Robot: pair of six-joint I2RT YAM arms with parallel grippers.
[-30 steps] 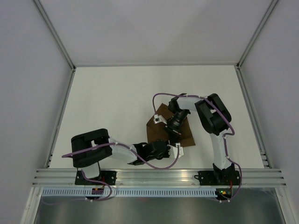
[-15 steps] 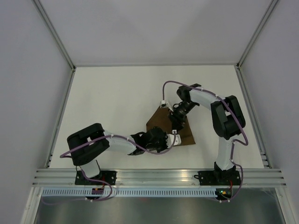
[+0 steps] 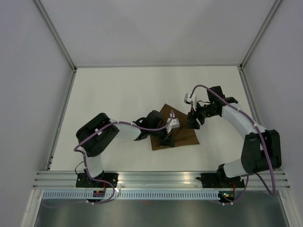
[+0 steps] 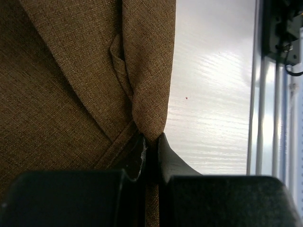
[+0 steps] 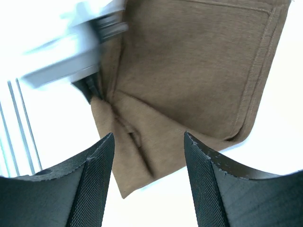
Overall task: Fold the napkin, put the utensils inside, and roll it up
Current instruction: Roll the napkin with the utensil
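The napkin (image 3: 185, 136) is a dark brown cloth lying folded on the white table between the two arms. My left gripper (image 3: 166, 139) sits at its near-left side, shut on a bunched fold of the napkin (image 4: 71, 71) that runs between its fingertips (image 4: 163, 146). My right gripper (image 3: 193, 122) hovers open just off the cloth's far-right side. Between its mesh-faced fingers (image 5: 94, 179), the napkin (image 5: 189, 71) shows below, with nothing held. The left gripper (image 5: 90, 87) appears blurred at the cloth's corner. The utensils are out of view.
An aluminium rail (image 3: 161, 178) runs along the near edge of the table and also shows in the left wrist view as the rail (image 4: 260, 94). Grey enclosure walls and frame posts (image 3: 64, 99) border the white table (image 3: 118, 94) on three sides.
The right gripper opened, let go of the napkin and drew back to the right. The left gripper stayed about where it was, still pinching the cloth, and the napkin changed shape.
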